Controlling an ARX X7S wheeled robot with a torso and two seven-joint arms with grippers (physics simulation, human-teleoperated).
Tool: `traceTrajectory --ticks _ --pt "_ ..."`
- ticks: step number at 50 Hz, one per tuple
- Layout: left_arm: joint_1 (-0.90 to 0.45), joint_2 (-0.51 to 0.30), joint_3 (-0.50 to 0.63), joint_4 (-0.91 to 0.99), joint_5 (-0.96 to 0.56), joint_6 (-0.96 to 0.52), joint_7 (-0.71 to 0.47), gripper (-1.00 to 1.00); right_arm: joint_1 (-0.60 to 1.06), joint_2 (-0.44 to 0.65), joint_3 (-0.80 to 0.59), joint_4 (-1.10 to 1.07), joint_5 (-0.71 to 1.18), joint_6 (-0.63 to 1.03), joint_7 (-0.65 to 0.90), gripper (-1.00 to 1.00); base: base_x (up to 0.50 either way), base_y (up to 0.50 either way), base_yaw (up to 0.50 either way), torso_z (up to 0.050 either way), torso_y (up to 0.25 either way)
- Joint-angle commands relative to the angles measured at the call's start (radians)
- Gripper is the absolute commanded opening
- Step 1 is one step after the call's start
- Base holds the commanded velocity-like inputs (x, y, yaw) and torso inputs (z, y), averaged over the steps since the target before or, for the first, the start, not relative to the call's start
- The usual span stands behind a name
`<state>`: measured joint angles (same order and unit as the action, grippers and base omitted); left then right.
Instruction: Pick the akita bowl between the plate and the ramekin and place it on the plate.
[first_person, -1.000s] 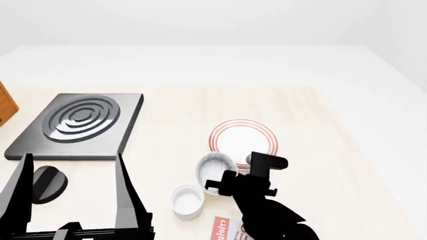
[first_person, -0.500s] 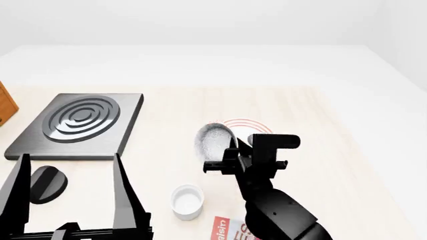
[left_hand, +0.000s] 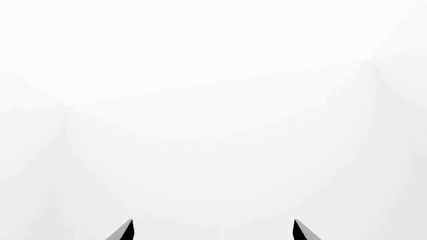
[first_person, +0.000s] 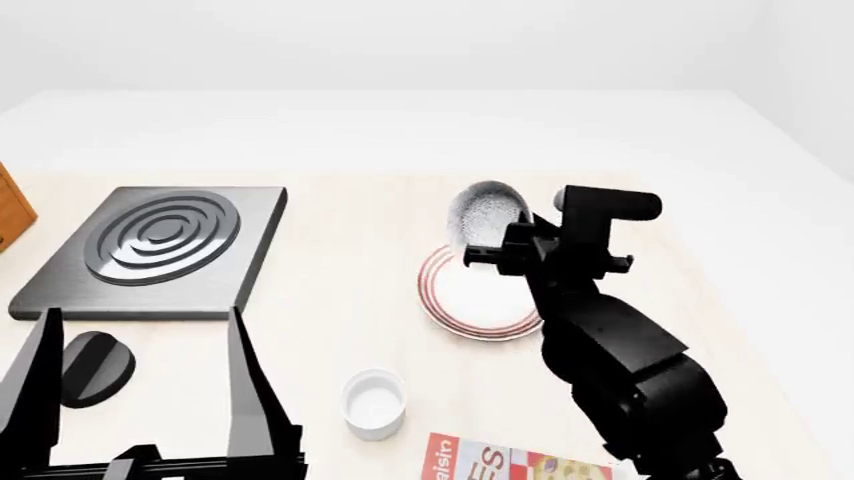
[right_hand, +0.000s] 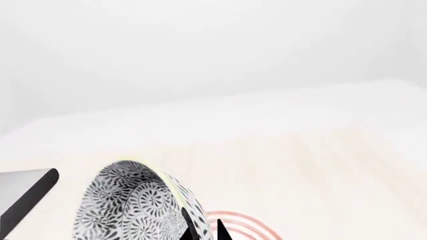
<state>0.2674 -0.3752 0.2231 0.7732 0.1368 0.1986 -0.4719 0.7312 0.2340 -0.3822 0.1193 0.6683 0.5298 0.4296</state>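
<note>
The right hand (first_person: 497, 243), a blocky matte-black clamp on a thick jointed arm, is closed on the rim of the akita bowl (first_person: 489, 211) and holds it lifted off the worktop (first_person: 347, 260), tipped steeply on its side so the speckled white hollow faces the head camera. In the right wrist view the bowl (right_hand: 137, 207) shows a dense grey-black pattern of small scalloped swirls on white, with a thin pale rim, and two slim dark fingertips (right_hand: 189, 227) pinch its edge. Just beneath and toward the robot lies the plate (first_person: 474, 290), flat, round and glossy white with thin red concentric rings at its border; the bowl hangs over the plate's far edge, not resting on it. Nearer the robot and to the left, well apart from the plate, stands the ramekin (first_person: 374, 402), a small smooth white cup with straight walls. A printed box (first_person: 514, 464) lies at the near edge. Farther left sits a dark grey square slab (first_person: 160, 252) with raised concentric rings, and a black round knob (first_person: 91, 367) beside it. The left hand (first_person: 140, 400) stands near the camera with its long black fingers spread wide, gripping nothing. The worktop is pale, faintly grained wood.
</note>
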Motion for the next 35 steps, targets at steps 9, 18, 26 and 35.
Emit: traceTrajectory --ticks 9,18,26,35 --pt "-0.008 0.018 -0.026 -0.006 0.009 -0.006 0.023 1.00 0.142 -0.002 0.092 0.135 0.088 0.146 -0.059 -1.00 0.00 0.00 0.00 0.000 0.000" --pt "-0.012 0.017 -0.018 0.005 0.012 -0.019 0.025 1.00 0.154 0.002 0.051 0.159 0.067 0.153 -0.086 -1.00 0.00 0.00 0.00 0.000 0.000" --pt "-0.011 0.014 -0.022 0.002 0.008 -0.016 0.021 1.00 0.206 -0.033 0.082 0.256 0.128 0.179 -0.135 -1.00 0.00 0.00 0.00 0.000 0.000" --pt "-0.011 0.011 -0.022 -0.003 0.006 -0.014 0.016 1.00 0.216 -0.051 0.093 0.323 0.147 0.178 -0.152 -1.00 0.00 0.00 0.00 0.000 0.001"
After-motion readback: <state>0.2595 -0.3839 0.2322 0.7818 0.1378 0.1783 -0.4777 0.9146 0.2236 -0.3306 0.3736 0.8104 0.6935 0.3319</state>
